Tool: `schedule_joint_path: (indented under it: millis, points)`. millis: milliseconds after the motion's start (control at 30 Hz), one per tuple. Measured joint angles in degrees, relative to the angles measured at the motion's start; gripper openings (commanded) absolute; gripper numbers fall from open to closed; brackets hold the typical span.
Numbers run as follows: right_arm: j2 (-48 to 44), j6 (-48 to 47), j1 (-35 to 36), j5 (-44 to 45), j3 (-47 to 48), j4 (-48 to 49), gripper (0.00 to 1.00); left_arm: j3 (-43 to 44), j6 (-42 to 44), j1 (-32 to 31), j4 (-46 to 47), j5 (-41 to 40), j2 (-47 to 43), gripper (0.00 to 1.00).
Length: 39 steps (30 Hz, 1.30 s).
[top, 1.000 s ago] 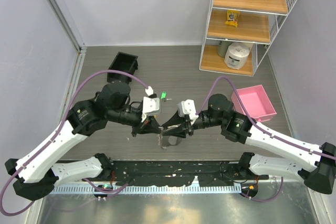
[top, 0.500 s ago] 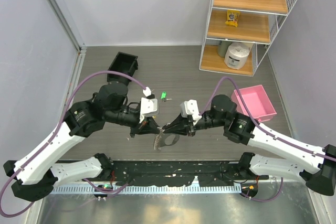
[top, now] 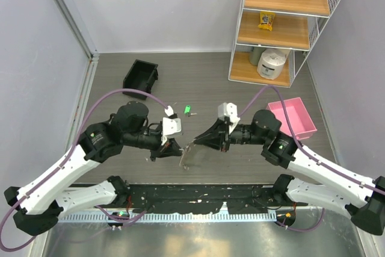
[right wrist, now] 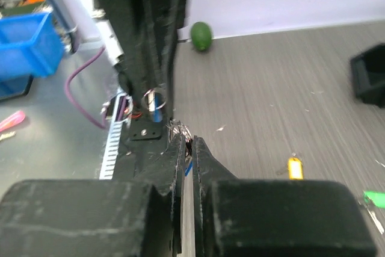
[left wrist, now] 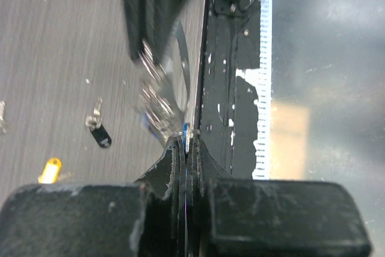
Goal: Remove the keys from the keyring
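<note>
My left gripper and right gripper face each other high over the table's near edge. The keyring, a silvery chain strip with a wire loop, hangs between them. In the left wrist view my left gripper is shut on the blue-headed key, seen edge-on as a thin blue line, with the blurred chain beyond. My right gripper is shut on the keyring's wire coils. Loose on the table lie a green key, a yellow key and a black key.
A black bin stands at the back left. A pink tray sits at the right and a wire shelf unit behind it. A black mat runs along the near edge.
The two grippers have drawn a little apart: the right wrist has moved right and back, the left slightly nearer. The keyring now stretches between them.
</note>
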Motion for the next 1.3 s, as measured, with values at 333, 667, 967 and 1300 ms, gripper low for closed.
schedule_joint_path:
  millis: [333,667,967,1300]
  points:
    - [-5.64,12.15,-9.44,5.42,-5.33,7.45,0.05,-6.95,-3.39,0.02,0.59,-5.95,-1.01,0.0]
    - [-11.34,14.21,-9.44,27.41,-7.1,-1.44,0.05,-13.44,-17.29,16.35,10.4,-11.76,6.54,0.0]
    - [-5.46,14.56,-12.11,40.63,-4.33,-15.91,0.05,-26.69,-30.95,29.55,26.82,-12.48,15.91,0.04]
    - [10.67,19.74,-30.32,35.19,-6.32,-13.99,0.05,-32.3,-36.57,34.14,40.57,-20.04,19.58,0.36]
